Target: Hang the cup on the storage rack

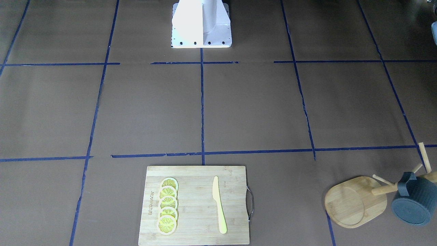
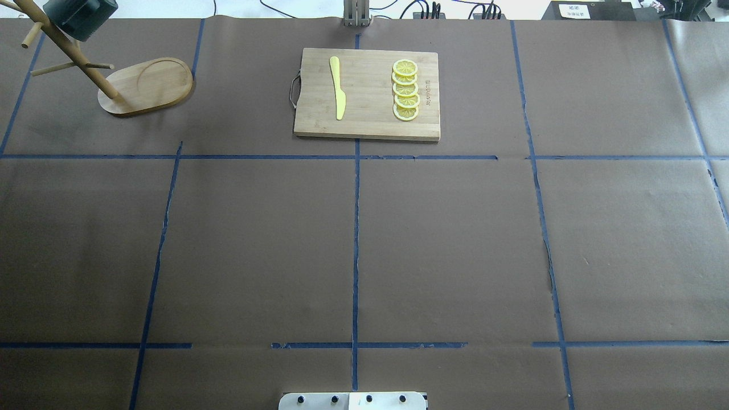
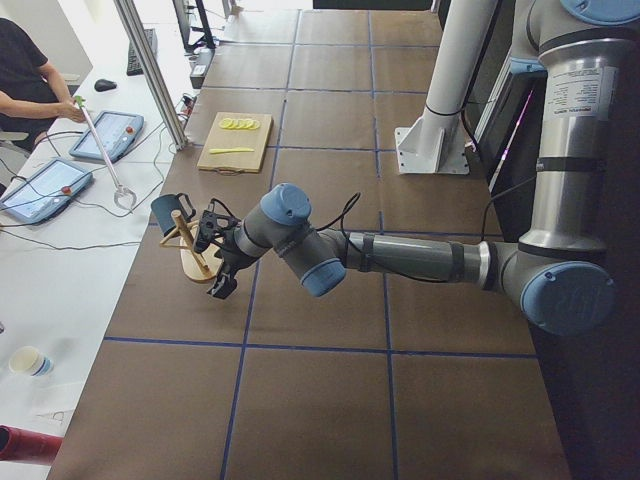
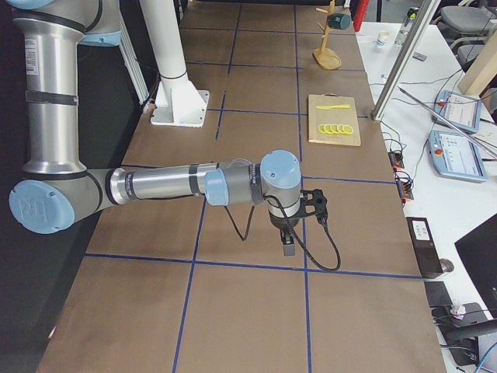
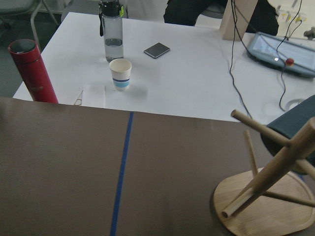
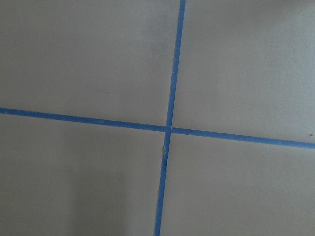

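Observation:
The dark blue-grey cup hangs by its handle on an upper peg of the wooden storage rack, bottom facing outward. Both stand at the table's far left corner in the overhead view, cup above rack base. The left wrist view shows the rack and an edge of the cup. My left gripper shows only in the exterior left view, close beside the rack and apart from the cup; it is open. My right gripper hangs over bare table far from the rack; it is open.
A rectangular cutting board with lemon slices and a yellow knife lies at the far middle. The robot base stands at the near edge. Beyond the table edge stand a paper cup, a red flask and a bottle.

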`<state>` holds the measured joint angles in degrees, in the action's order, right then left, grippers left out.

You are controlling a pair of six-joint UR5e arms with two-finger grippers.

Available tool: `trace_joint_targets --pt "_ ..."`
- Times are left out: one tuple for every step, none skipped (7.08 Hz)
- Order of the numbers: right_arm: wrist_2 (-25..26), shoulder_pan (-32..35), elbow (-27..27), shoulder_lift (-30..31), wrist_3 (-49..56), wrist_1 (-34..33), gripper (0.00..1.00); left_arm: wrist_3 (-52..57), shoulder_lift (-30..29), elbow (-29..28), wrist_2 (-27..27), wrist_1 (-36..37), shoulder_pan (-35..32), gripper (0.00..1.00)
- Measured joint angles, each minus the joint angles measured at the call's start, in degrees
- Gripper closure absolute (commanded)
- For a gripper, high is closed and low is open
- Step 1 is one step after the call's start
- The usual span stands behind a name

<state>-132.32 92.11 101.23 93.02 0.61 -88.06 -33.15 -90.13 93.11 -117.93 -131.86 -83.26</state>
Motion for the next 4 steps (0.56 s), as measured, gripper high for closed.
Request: trace_joint_targets --pt "-0.11 0.0 -0.17 0.06 0.0 -0.03 0.0 7.84 -0.07 -0.1 -0.05 6.99 -0.03 0.0" --pt "-0.2 0.0 -0.34 0.21 0.0 -0.07 0.0 14.73 -0.31 -0.19 -1.02 14.8 -0.12 0.0" --pt "-0.29 0.0 -0.57 0.42 0.0 -0.09 0.0 19.91 -0.61 -0.25 -3.72 22.53 -0.37 0.0" --pt "-0.4 0.0 -0.92 0.63 -0.02 -0.09 0.0 24.72 -0.76 -0.46 -7.93 29.63 -1.1 0.0"
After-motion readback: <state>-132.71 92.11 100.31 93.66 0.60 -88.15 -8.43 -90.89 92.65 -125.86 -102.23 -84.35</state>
